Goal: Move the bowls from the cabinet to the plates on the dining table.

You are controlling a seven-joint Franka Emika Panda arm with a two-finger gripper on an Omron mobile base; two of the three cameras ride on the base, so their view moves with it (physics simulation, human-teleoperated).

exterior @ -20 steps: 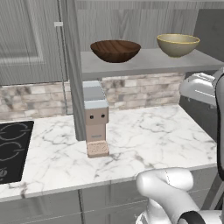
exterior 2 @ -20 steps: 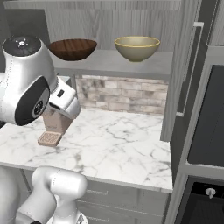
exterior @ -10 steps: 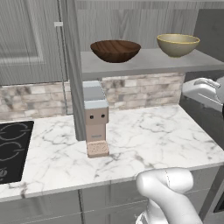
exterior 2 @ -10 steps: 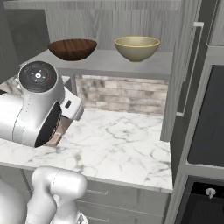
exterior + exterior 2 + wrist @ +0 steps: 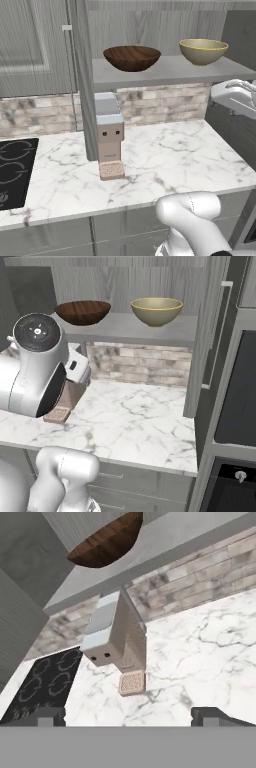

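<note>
Brown bowl [image 5: 132, 58] and olive bowl [image 5: 203, 51] on cabinet [image 5: 165, 70] shelf; hand [image 5: 129, 716] fingers apart, empty.

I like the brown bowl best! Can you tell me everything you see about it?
The dark brown bowl is wide, shallow and round, with a wood-grain look. It sits upright and empty on the grey shelf of the open cabinet, above the marble counter. The yellow-olive bowl stands beside it, apart, not touching. Nothing holds it; only the shelf touches it. The hand view catches its underside edge.
</note>
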